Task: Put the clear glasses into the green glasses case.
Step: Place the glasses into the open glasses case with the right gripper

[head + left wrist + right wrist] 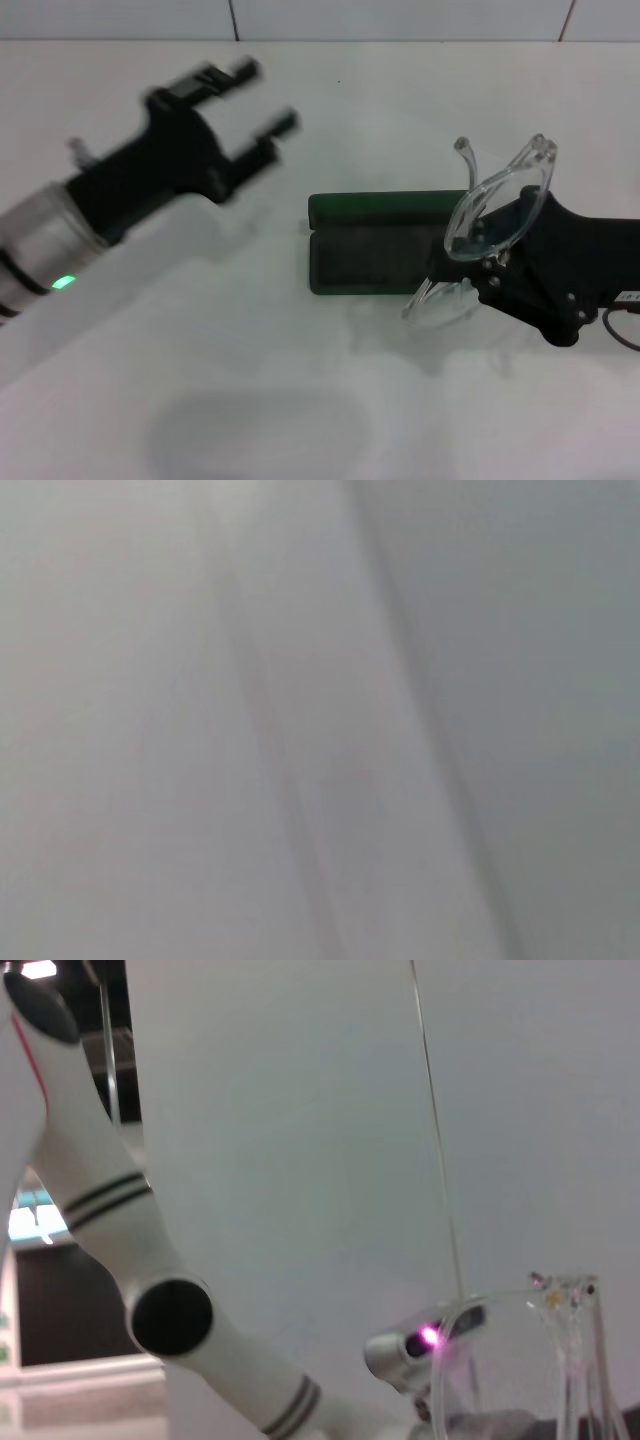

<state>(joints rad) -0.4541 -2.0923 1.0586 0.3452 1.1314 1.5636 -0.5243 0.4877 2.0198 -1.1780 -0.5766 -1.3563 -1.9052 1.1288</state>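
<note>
The right gripper (478,262) is coming in from the right side of the white table (300,400), and it is clenching the clear glasses (497,205). The glasses are standing tilted in its grasp, the wraparound lens rising up and away from the fingers, one thin arm curling at the top behind it and the other arm hanging down below the gripper, well above the table. The green glasses case (385,243) is lying open right beside the gripper, on its left, flat on the table, with the dark lining facing up and the green lid edge along the far side. The near end of the case is partly covered by the gripper and the lens, so the glasses are sitting over that end rather than inside it.

The left gripper (258,105) is hovering well apart, off beyond the far end of the case, with its two black fingers spread and nothing between them. Its wrist camera is showing only a plain pale surface. From the right wrist, part of the clear frame (560,1360) is showing against a white wall, alongside the robot's white arm (120,1240).
</note>
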